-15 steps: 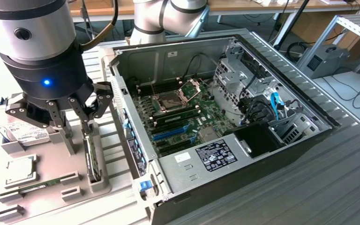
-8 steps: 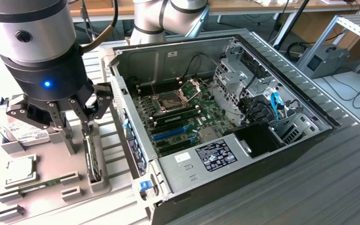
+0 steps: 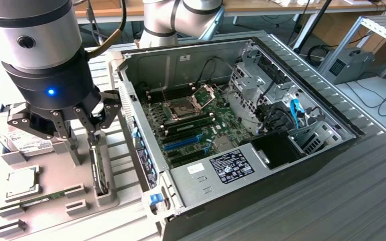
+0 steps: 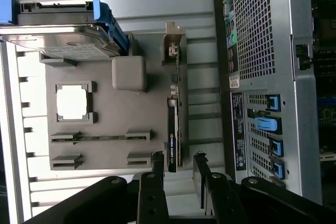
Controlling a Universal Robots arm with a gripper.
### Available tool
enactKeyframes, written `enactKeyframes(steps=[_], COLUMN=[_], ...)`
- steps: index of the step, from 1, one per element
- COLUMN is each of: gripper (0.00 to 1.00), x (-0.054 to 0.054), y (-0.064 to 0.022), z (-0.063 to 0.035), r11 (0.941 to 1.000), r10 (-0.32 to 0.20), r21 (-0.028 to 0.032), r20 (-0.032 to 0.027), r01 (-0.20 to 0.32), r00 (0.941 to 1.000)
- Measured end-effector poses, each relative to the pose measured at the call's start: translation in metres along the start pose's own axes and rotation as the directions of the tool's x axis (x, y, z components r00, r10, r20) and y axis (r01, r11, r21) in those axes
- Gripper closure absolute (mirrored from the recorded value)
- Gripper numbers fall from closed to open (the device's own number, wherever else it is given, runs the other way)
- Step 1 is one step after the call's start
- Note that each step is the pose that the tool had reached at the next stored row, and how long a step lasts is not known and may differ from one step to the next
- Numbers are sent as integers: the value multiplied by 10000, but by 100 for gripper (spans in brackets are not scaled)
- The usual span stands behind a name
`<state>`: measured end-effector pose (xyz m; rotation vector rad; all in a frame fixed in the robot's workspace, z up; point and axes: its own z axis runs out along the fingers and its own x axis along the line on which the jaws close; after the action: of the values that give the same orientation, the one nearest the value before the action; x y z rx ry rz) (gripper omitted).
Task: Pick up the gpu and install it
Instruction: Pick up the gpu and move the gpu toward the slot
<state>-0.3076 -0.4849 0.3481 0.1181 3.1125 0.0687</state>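
Approach stage, nothing gripped yet. Hovering with the gripper (image 3: pixel 82 144) part open, lining up over the gpu (image 3: pixel 99 173) without pinching it. Standing on edge in a slot of the grey tray (image 3: pixel 45 203), just at 5 o'clock of the fingertips in the exterior view. Waiting at 3 o'clock: the open computer case (image 3: pixel 179 187), blue slots (image 3: pixel 183 143) sitting unfilled. Leaving lift, carry and seating all undone.

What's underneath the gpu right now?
The gpu stands on edge in a slot of the grey holder tray, which rests on the slatted table. Its lower edge is hidden inside the slot.
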Motion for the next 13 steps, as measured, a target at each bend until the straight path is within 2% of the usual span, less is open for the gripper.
enactKeyframes(steps=[13], gripper=[64], x=[3], y=[-3], z=[47], r11=[10000], r10=[0], r21=[-1], r20=[0], r01=[0], r00=[10000])
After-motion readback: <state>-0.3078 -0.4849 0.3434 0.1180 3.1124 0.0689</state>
